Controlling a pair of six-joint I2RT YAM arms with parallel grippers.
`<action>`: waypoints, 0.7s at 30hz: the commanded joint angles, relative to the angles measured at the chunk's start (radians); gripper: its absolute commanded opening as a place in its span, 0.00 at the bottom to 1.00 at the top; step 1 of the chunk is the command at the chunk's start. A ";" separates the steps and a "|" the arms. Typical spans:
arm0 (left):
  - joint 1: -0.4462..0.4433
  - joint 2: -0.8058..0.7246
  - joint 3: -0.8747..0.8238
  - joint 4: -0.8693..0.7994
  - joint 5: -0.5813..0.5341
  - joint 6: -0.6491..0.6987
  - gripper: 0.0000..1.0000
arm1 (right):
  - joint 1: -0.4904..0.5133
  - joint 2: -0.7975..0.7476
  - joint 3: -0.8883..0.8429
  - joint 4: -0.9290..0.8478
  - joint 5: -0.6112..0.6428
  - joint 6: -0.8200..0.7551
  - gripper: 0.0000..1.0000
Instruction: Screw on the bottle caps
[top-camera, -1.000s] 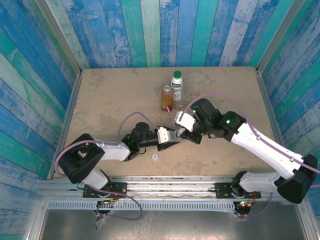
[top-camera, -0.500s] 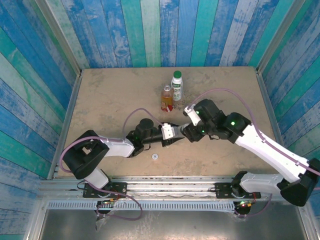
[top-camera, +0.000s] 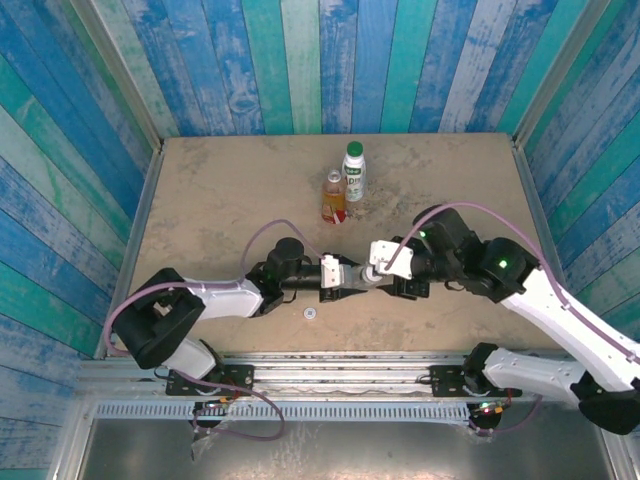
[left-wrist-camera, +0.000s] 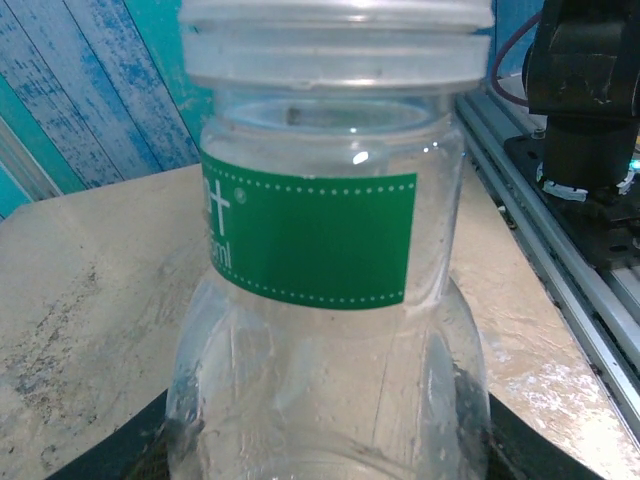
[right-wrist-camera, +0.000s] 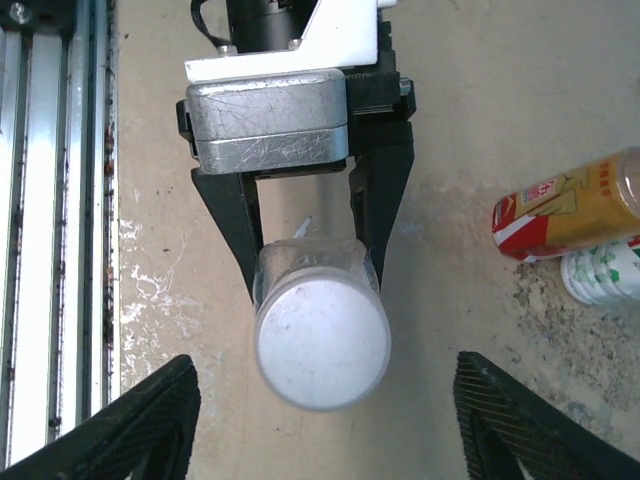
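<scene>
The clear bottle, white cap on its mouth, is upright over the bench's near middle, clamped in my left hand so my right hand, fingers apart around the cap, can twist it.

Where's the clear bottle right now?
In the overhead view the clear bottle is upright in the left gripper near the middle of the table, its top pointing up at the right gripper.
</scene>
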 joint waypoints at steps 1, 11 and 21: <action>-0.006 -0.061 0.004 -0.041 0.022 0.013 0.52 | 0.009 0.037 0.040 -0.061 -0.014 -0.112 0.63; -0.006 -0.067 0.010 -0.064 0.030 0.021 0.52 | 0.013 0.094 0.037 -0.046 -0.050 -0.103 0.48; -0.005 -0.090 0.006 -0.079 0.033 0.026 0.52 | 0.013 0.113 0.023 -0.054 -0.049 -0.103 0.48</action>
